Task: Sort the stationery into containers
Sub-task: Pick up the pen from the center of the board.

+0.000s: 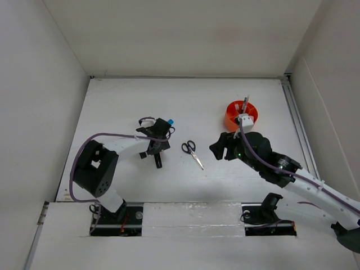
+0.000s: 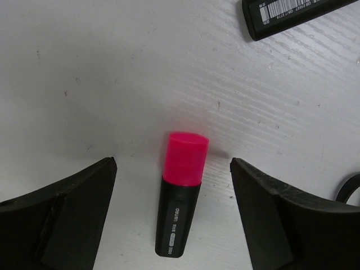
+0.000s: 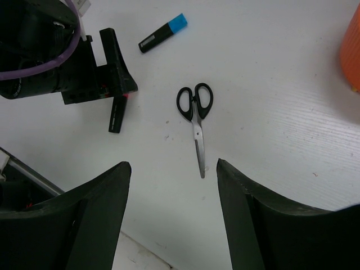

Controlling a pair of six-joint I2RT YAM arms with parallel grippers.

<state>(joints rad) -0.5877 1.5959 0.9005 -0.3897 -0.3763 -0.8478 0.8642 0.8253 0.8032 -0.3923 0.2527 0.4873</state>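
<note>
While the pink-and-black highlighter [image 2: 180, 208] lies flat on the table [image 2: 101, 79] between the jaws of the open left pincer [image 2: 172, 164], cap at 12 o'clock, its black body should be squeezed evenly.

**Free lanes and blockers on the table**

Slim strips of bare table [image 2: 112, 84] on each side of the pink-and-black highlighter [image 2: 179, 219], lying lengthwise between the spread jaws of the left gripper [image 2: 173, 163] and touching neither finger. Just beyond, the blue-capped black marker [image 2: 292, 14], slanted across the far-right approach. Close by the right finger, one loop of the black-handled scissors [image 2: 350, 190]. Open surface between the parted jaws of the right gripper [image 3: 172, 164], up to the scissors' blade tip. Broad free lane from scissors to orange tub [image 1: 230, 121]. Thin upright items [image 1: 246, 103] inside the tub, narrowing entry from above. Far part of the table open to the walls.
</note>
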